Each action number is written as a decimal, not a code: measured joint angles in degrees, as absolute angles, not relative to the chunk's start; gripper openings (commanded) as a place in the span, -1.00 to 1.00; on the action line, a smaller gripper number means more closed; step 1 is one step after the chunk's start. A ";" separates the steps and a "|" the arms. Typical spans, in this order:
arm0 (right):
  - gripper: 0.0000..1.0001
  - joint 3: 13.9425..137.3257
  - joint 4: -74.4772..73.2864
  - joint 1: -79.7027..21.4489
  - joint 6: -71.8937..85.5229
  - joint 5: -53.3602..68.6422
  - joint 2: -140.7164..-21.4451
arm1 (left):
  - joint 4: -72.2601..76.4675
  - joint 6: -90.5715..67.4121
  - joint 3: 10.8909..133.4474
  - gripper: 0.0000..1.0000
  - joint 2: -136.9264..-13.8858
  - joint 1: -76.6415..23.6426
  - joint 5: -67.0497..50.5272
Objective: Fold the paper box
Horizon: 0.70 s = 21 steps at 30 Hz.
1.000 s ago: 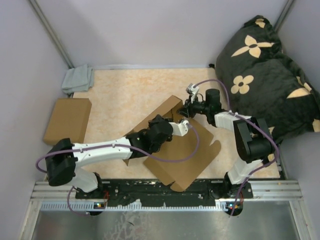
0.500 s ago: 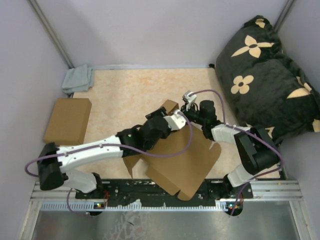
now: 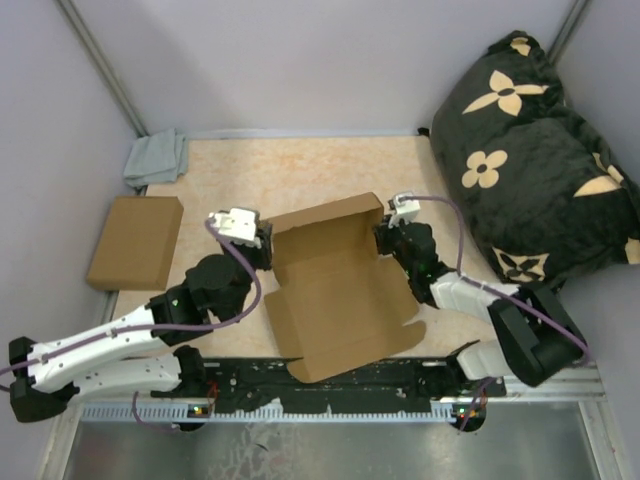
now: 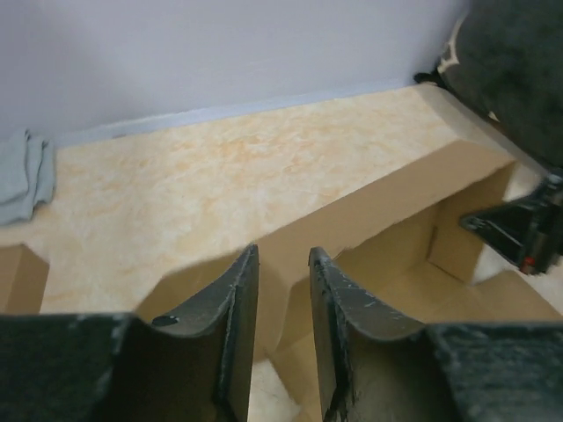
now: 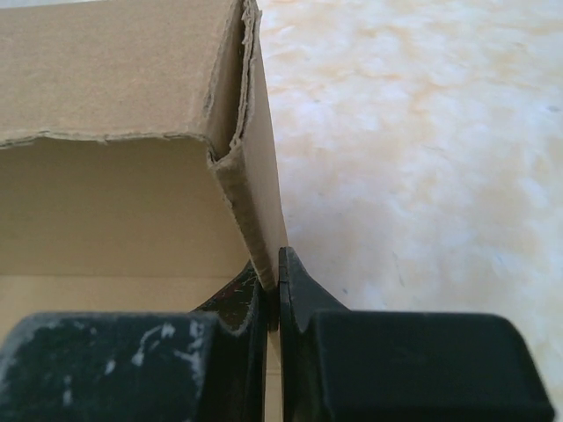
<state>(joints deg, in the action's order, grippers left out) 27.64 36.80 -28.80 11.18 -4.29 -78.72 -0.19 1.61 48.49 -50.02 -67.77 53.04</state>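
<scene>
Paper box (image 3: 335, 290): your R gripper (image 5: 274, 268) pinches its right wall. L gripper (image 4: 281, 264) sits at left-rear corner, fingers narrowly apart.

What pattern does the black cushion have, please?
Cream flower shapes on the cushion, clearest from the top camera.

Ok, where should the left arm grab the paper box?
Take the paper box by the top edge of its left side wall, coming in nearly level from the side with one finger inside and one outside: the wall stands upright and thin, and the right gripper pinches the opposite wall that way.
</scene>
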 measured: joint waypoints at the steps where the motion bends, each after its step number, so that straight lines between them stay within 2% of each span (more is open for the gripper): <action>1: -1.00 26.85 36.42 -28.88 11.92 -5.93 -77.41 | 0.47 0.69 46.89 -0.25 -48.80 -67.77 54.41; 4: -1.00 24.49 32.88 -29.08 14.28 -11.79 -72.23 | 3.25 -2.68 40.86 -0.02 -45.12 -67.64 58.59; 11: -1.00 21.39 21.98 -29.12 16.05 -19.88 -60.12 | 8.01 -6.66 35.20 0.08 -44.82 -62.94 60.40; 14: -1.00 21.34 18.04 -28.95 16.45 -21.21 -57.14 | 7.38 -11.03 36.56 0.09 -47.03 -51.33 52.16; 16: -1.00 21.37 16.21 -28.47 16.80 -21.19 -56.80 | 6.50 -14.02 39.83 0.16 -50.57 -41.32 43.59; 21: -1.00 21.56 13.74 -25.76 17.61 -17.89 -58.26 | 7.66 -16.78 50.98 0.13 -62.26 -28.75 28.69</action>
